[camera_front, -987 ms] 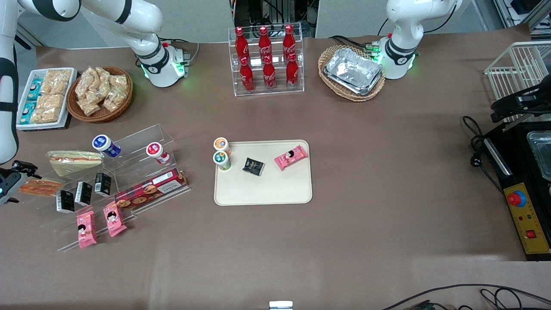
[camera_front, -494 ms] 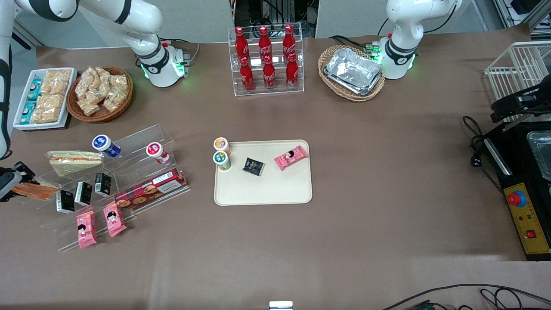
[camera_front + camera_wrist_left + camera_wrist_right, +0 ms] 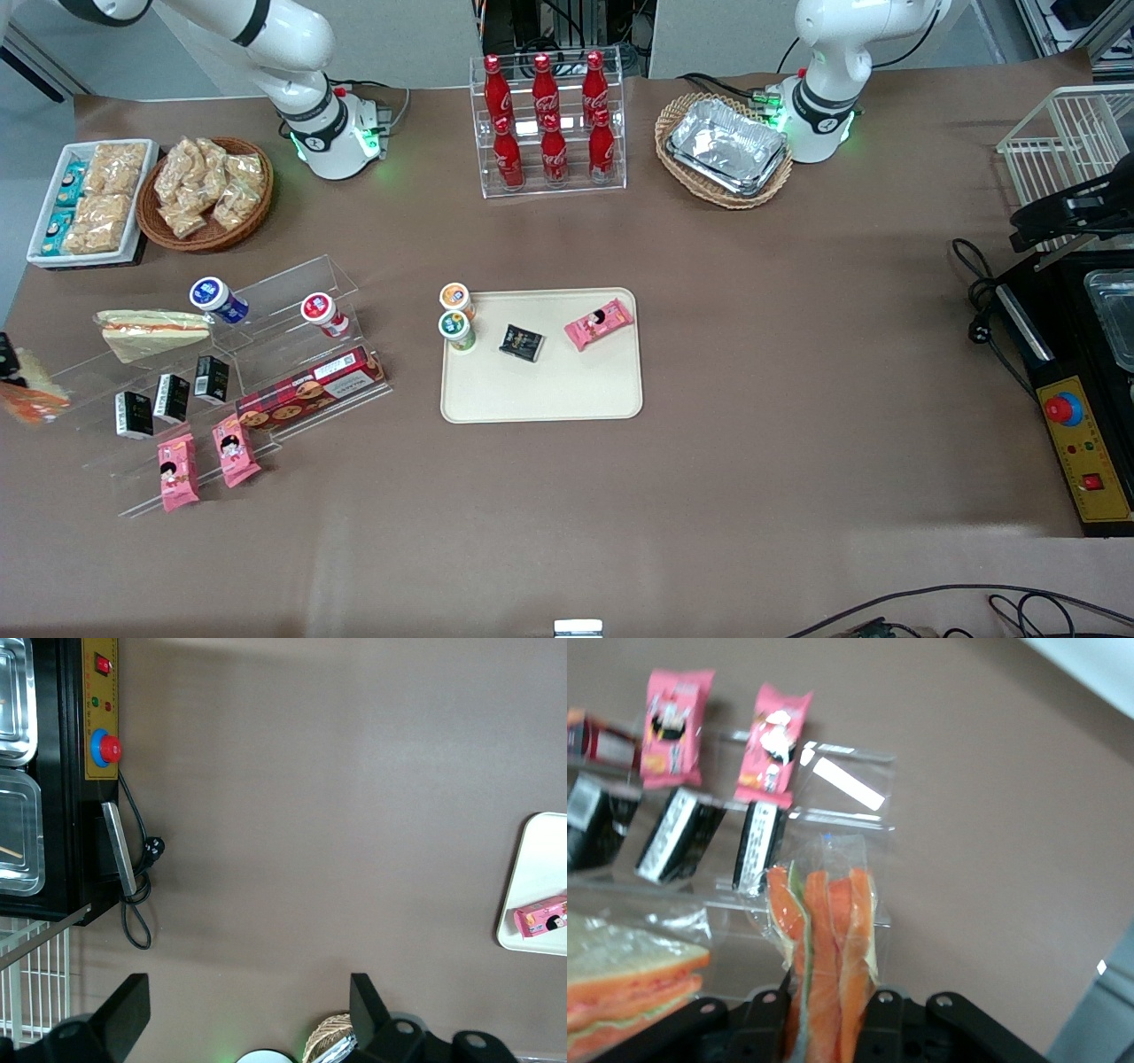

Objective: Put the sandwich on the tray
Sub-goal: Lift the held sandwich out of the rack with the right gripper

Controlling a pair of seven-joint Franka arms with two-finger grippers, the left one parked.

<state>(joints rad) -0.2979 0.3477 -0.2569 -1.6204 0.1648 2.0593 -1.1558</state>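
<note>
The sandwich (image 3: 829, 930), a clear-wrapped wedge with thick orange layers and a thin green one, is held between my gripper's fingers (image 3: 829, 1014), which are shut on it. In the front view the sandwich (image 3: 31, 399) and gripper (image 3: 7, 359) sit at the working arm's end of the table, just off the clear acrylic step shelf (image 3: 221, 363); most of the gripper is out of frame. The cream-beige tray (image 3: 540, 390) lies mid-table and holds two yogurt cups (image 3: 455, 315), a black packet (image 3: 521, 342) and a pink snack pack (image 3: 600, 323). The tray's edge also shows in the left wrist view (image 3: 536, 859).
The shelf carries a paler sandwich wedge (image 3: 151, 330), black cartons (image 3: 170, 396), pink snack packs (image 3: 204, 456), a biscuit box (image 3: 310, 387) and two cups. A cola bottle rack (image 3: 549, 124), snack baskets and a foil-tray basket (image 3: 726, 146) stand farther from the camera.
My gripper has carried the sandwich off the shelf, sideways away from the tray toward the working arm's end of the table, almost out of the front view.
</note>
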